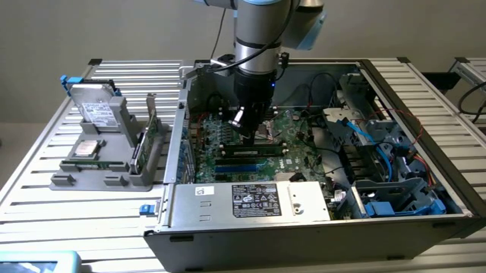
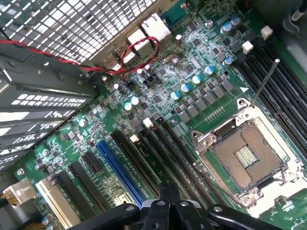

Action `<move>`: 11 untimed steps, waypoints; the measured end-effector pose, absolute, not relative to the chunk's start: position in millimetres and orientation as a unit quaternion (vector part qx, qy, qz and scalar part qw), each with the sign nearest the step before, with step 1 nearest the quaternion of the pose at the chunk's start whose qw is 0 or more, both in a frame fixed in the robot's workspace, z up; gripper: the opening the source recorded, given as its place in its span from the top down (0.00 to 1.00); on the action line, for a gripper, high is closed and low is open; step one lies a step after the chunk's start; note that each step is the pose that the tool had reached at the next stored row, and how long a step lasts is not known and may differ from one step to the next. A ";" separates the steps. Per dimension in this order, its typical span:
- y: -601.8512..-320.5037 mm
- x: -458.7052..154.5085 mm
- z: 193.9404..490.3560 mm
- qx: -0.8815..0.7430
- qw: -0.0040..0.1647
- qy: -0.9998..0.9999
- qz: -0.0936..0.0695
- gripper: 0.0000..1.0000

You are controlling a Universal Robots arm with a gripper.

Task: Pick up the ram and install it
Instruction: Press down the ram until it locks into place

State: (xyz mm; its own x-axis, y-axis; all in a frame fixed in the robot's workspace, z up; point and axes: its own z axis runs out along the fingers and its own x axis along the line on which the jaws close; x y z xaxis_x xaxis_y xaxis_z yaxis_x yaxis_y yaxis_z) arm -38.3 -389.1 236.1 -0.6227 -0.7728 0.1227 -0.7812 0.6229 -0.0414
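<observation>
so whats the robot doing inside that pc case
The arm's claw is reaching down into the open computer case, right over the motherboard. A ram stick lies along one of the black slots directly beneath the claw, which is at or just above it. Whether the stick is fully seated cannot be told. A grey holder with other parts sits outside the case, on the exterior view's left.
</observation>
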 end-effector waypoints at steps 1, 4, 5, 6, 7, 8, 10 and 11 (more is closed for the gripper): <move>-389.1 -38.3 236.0 0.426 0.047 -0.902 0.045 0.89; -389.1 -38.3 236.1 0.409 0.047 -0.910 0.044 0.89; -389.1 -38.3 236.0 0.403 0.047 -0.913 0.044 0.89; -389.1 -38.3 236.1 0.397 0.047 -0.916 0.044 0.89; -389.1 -38.3 236.0 0.391 0.047 -0.918 0.044 0.89; -389.1 -38.3 236.1 0.385 0.047 -0.921 0.043 0.89; -389.1 -38.3 236.1 0.373 0.048 -0.926 0.043 0.89; -389.1 -38.3 236.1 0.367 0.048 -0.928 0.043 0.89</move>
